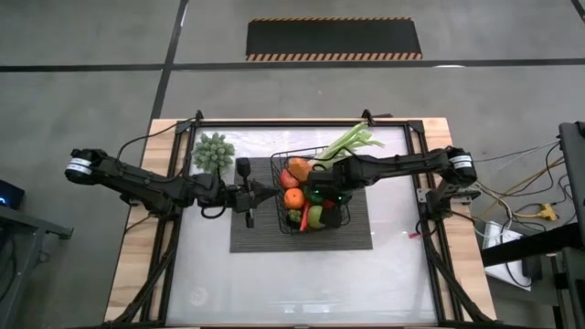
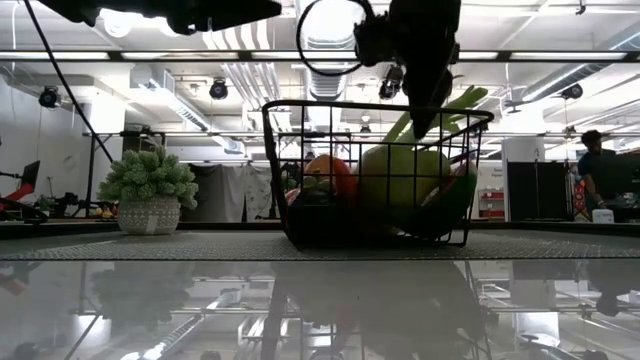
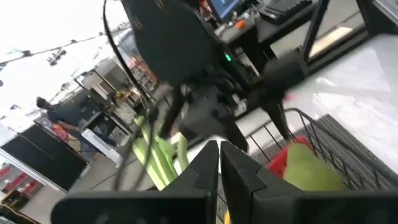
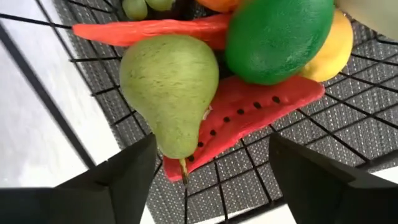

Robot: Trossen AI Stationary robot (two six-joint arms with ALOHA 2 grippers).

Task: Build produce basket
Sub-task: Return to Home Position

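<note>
The left gripper (image 1: 263,192) waits just left of the basket (image 2: 330,103), fingers pressed together on nothing. The right arm (image 1: 402,164) hides the basket's middle from above; inside lie an orange (image 1: 293,198), a pear (image 4: 169,90) on a red seeded slice (image 4: 249,109), a green round piece (image 4: 277,37), and a leek (image 1: 352,142) jutting over the far rim. The right gripper (image 4: 208,180) hangs above the pear, fingers spread wide, empty.

Reaches in from the left edge of the table (image 1: 402,274) with the left gripper (image 1: 260,192), fingers (image 3: 202,171) pressed together. Stretches from the right edge with the right gripper (image 1: 317,195), fingers (image 4: 124,177) spread wide, pointing down.
</note>
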